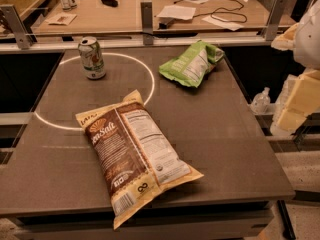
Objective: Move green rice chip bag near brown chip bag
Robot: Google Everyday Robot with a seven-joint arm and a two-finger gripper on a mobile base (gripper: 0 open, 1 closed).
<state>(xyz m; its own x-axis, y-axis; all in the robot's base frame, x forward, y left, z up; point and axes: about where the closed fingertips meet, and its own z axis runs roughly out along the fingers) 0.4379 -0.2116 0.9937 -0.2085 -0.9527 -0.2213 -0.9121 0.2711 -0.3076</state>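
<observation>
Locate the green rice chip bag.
Camera view: the green rice chip bag lies far right on the table, beyond the brown chip bag, right of the can; the tool hangs past its right edge.

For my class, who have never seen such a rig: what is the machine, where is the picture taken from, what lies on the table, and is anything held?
One picture, looking down on the table from its near side. The pale blocky shapes at the right edge are the robot's arm and end effector, beside the table, touching nothing. On the table lie a large brown chip bag in front and a small green rice chip bag at back right. A drink can stands at back left. Nothing is held.
</observation>
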